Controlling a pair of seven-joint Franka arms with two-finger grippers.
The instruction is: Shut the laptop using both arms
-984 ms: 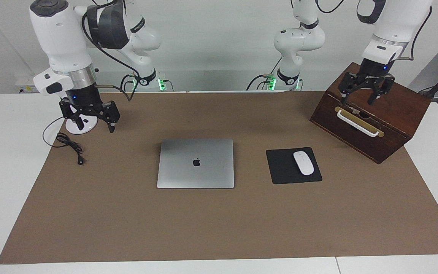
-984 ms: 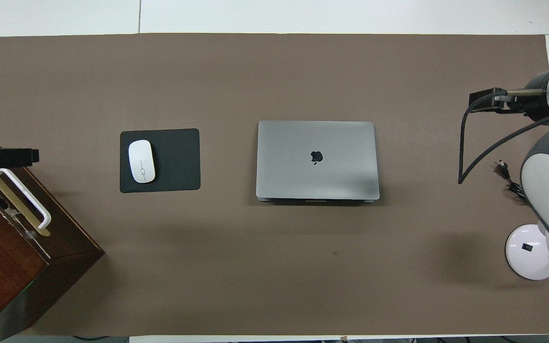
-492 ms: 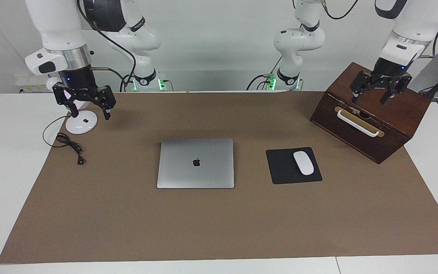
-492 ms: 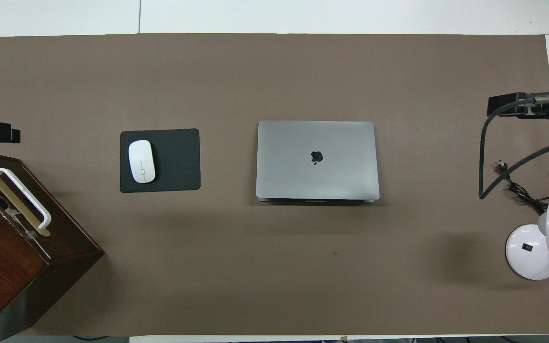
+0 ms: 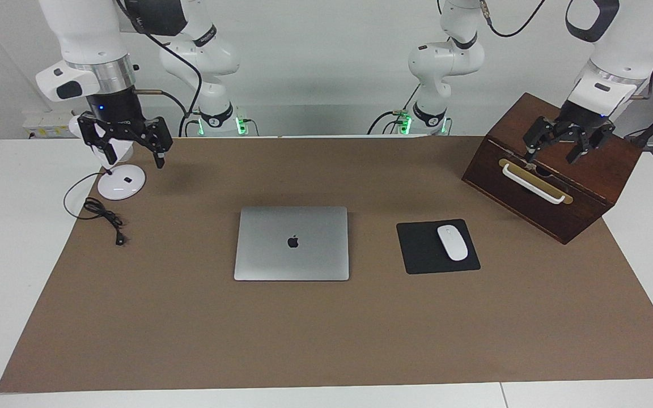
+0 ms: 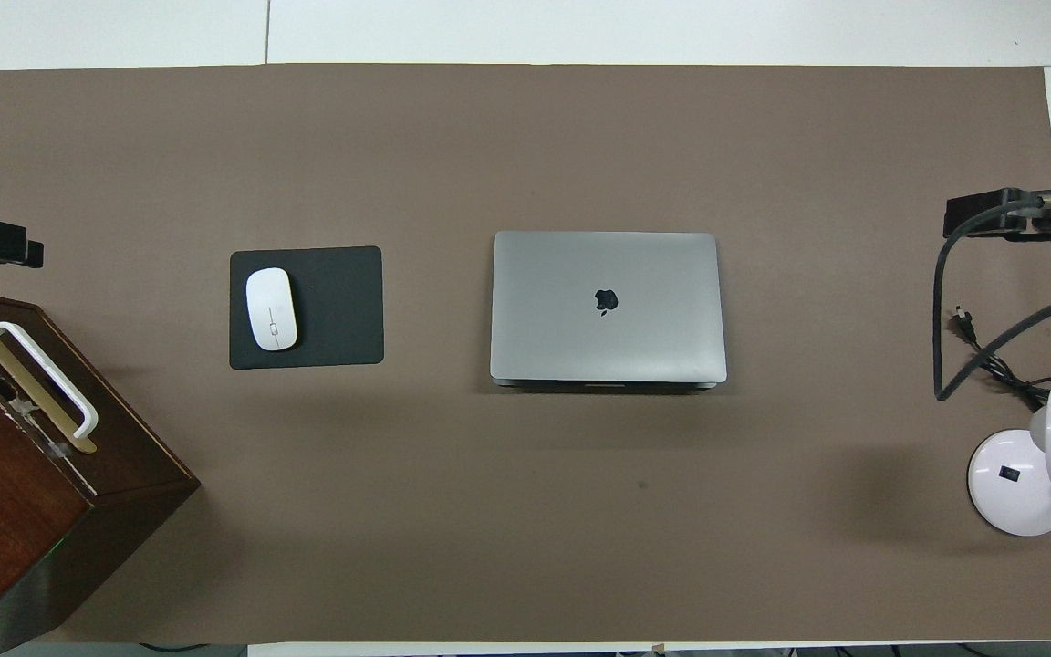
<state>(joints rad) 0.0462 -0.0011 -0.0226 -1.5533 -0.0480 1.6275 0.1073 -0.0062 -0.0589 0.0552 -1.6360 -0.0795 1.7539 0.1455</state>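
Silver-grey and shut flat, the laptop [image 5: 292, 243] lies lid up near the middle of the brown mat [image 5: 326, 340], its dark logo showing. We see no hand on it. Beside it, toward the left arm's end of the table, a white mouse [image 5: 452, 242] sits on a black mouse pad [image 5: 423, 249].

From the facing view we get both hands whole. The left gripper [image 5: 568, 148] hangs in the air over the wooden box [image 5: 598, 181], above its white handle [image 5: 532, 183], with its fingers spread wide and nothing between them. The right gripper [image 5: 130, 151] hangs over the white round lamp base [image 5: 121, 185] at the right arm's end, fingers likewise spread and holding nothing. A black cord [image 5: 102, 218] trails on the mat by that base.

From the overhead view we lose most of that: only a black sliver of each hand pokes in at the edges, and the fingers cannot be read there. What it gives us instead is the laptop's edge nearer the robots, a thin dark seam where lid meets body.
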